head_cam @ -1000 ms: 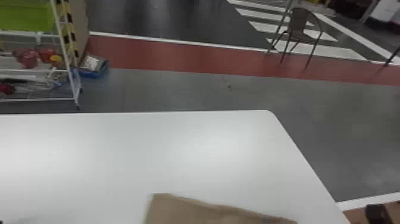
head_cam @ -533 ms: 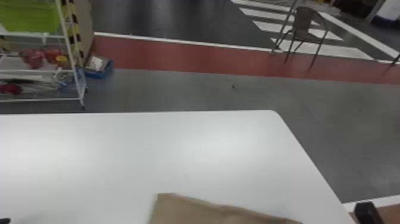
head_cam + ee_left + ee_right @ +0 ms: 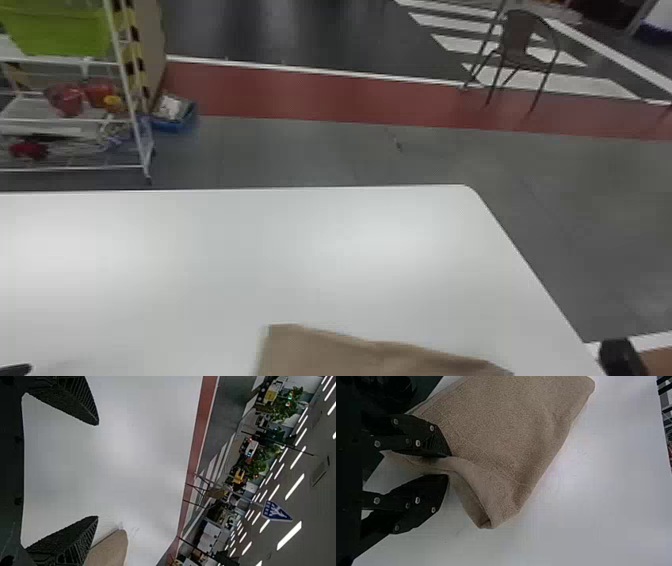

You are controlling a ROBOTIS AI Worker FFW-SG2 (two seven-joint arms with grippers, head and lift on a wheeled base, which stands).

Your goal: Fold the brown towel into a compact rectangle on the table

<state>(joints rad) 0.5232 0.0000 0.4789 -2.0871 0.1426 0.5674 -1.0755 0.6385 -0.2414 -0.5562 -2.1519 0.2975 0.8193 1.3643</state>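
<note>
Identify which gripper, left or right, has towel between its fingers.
The right gripper: an edge of the towel runs between its fingers. The left gripper stands open, with the towel outside its fingers.

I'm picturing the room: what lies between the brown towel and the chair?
Between the towel and chair: bare white tabletop, grey floor, then red strip, in the head view.
</note>
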